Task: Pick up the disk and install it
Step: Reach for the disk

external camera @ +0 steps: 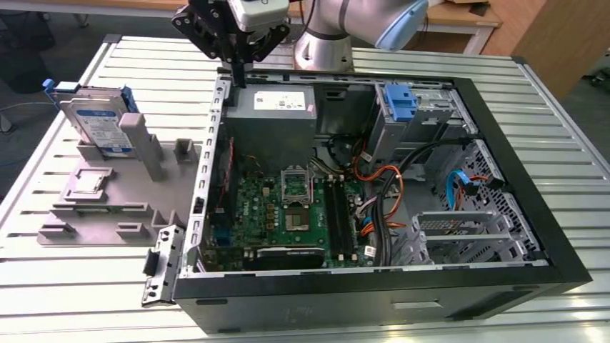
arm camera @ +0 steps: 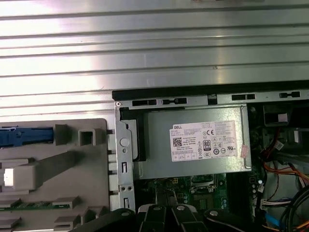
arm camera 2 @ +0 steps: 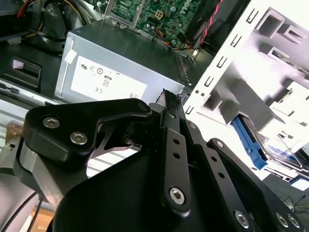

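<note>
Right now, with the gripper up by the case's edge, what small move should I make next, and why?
Probably shift it toward the exterior view's left, toward the disk. The gripper hangs empty, its fingers closed together, above the case wall beside the power supply. The disk stands upright in the grey fixture outside the case, not yet picked up.

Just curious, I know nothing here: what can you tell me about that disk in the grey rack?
The disk is a flat silver-grey metal slab with a white, blue-banded label, framed by blue plastic. It stands on edge in a grey holder outside the open case, with the gripper apart from it.
</note>
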Motion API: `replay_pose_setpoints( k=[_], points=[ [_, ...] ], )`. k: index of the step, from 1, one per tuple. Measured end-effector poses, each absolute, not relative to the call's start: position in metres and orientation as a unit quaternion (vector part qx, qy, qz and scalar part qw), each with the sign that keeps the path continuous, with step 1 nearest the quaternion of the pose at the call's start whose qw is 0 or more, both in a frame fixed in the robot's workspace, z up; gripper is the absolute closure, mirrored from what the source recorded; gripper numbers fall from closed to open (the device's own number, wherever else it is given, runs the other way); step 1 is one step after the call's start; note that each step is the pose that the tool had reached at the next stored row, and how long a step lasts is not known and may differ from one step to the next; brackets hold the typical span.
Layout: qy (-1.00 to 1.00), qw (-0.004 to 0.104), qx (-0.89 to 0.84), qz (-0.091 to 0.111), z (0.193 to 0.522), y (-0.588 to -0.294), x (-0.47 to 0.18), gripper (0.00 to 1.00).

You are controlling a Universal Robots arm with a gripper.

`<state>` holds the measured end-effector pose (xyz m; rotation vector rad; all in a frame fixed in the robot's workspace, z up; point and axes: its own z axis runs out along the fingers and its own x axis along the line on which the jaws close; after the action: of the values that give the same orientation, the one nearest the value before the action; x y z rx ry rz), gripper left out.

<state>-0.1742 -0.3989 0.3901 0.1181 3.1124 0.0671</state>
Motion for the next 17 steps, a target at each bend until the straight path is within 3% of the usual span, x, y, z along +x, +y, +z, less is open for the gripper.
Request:
replay_pose_setpoints(
  k=[17],
  points=[
    [0.999,0.013,0.038,0.022,0.389,-0.399,-0.196,0.9]
  ],
)
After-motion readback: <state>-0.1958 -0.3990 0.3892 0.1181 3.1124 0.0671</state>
